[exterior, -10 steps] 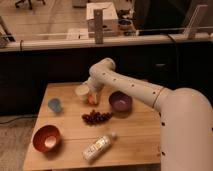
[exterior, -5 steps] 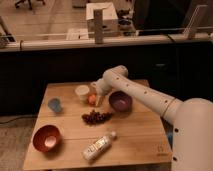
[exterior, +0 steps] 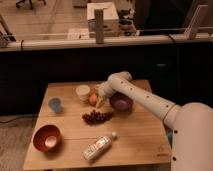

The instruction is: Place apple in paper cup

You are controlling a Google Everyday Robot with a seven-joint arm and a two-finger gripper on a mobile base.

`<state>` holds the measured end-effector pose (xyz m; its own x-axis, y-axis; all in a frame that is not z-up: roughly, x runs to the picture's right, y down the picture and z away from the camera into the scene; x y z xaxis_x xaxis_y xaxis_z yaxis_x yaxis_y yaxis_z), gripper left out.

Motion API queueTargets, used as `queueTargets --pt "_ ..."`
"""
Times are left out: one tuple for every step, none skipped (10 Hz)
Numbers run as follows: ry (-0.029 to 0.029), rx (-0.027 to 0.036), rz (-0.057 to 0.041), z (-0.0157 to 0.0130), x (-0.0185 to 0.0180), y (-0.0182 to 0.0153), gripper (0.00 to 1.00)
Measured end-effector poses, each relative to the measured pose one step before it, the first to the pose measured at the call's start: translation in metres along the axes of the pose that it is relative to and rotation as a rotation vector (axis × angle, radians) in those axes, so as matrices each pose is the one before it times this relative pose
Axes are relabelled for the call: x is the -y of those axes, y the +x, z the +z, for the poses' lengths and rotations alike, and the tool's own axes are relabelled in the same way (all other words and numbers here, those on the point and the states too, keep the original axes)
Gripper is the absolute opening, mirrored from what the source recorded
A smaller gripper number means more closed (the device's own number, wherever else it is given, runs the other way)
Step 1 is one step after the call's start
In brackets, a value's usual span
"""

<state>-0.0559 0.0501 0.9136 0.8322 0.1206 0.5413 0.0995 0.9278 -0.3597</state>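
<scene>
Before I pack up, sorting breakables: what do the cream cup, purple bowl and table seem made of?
The paper cup: likely paper, matte cream. The purple bowl: probably plastic, uniform colour, faint sheen. The table: wood, tan planks. The gripper sits beside the apple, between cup and bowl.

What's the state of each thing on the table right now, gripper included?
paper cup: upright, mouth up
apple: on table, right of paper cup, not in it
gripper: low at the apple's right side
grapes: bunch lying on table
blue cup: upright
purple bowl: upright, beside the arm
red bowl: upright
bottle: lying on its side
</scene>
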Motion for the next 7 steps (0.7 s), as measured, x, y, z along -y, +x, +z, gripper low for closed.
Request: queueTargets --pt "-0.00351 0.00588 0.00968 0.00272 0.00033 0.00450 0.80" --pt "-0.00406 0.00711 0.00525 0.00259 0.00155 0.00284 0.80" --pt "-0.00491 0.00640 0.00085 0.00311 0.00166 0.00059 0.80" --pt "-0.00356 0.00343 0.00045 0.00137 0.00092 0.00097 0.80" --pt "-0.00238 0.00174 -0.00059 0.00079 0.00118 0.00062 0.80" --pt "-0.00645 0.00512 -0.00295 0.00282 0.00158 -0.00022 0.80" --pt "-0.00433 0.00466 -0.00355 0.00168 0.00127 -0.00023 0.80"
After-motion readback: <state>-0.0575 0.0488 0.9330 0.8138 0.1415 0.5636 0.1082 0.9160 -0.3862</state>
